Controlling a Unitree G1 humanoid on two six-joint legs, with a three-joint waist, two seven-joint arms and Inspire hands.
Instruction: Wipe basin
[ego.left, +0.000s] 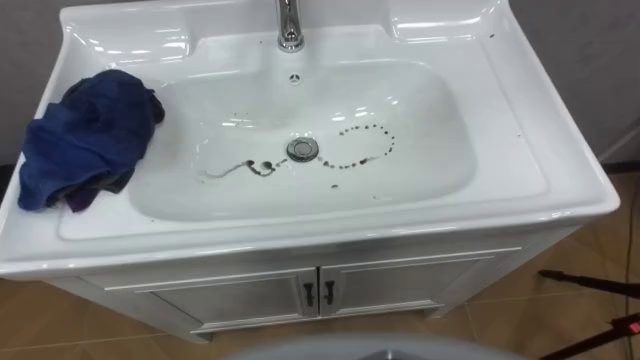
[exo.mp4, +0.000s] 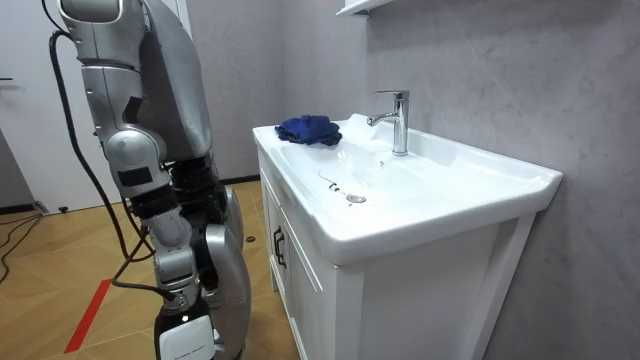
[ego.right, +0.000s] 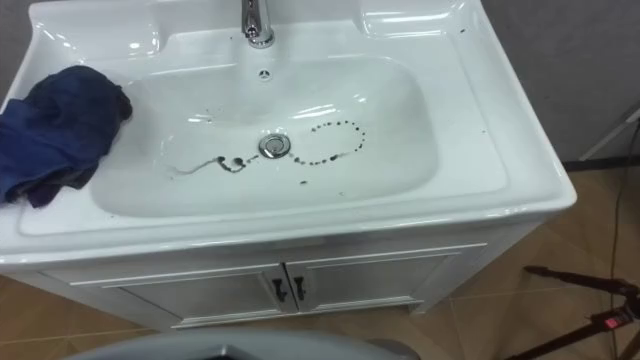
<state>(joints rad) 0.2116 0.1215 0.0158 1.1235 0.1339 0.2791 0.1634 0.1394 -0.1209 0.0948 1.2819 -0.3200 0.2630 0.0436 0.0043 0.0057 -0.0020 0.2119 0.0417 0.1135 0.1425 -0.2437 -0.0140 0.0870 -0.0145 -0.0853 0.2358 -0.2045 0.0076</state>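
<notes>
The white basin (ego.left: 560, 180) lies straight below me, with dark specks and smears (ego.left: 365, 150) around its metal drain (ego.left: 303, 149). A crumpled dark blue cloth (ego.left: 90, 140) rests on the basin's left rim and hangs partly over the bowl's edge. In the room view I stand upright in front of the basin (exo.mp4: 450, 190), with the cloth (exo.mp4: 308, 128) at its far end. My right arm hangs down at my side, and my right hand (exo.mp4: 185, 335) sits low, cut off by the picture's bottom edge.
A chrome tap (ego.left: 289, 25) stands at the middle of the back rim. White cabinet doors (ego.left: 400, 285) with dark handles are under the basin. A black tripod leg (ego.left: 590, 285) lies on the wooden floor at the lower right. A grey wall is behind the basin.
</notes>
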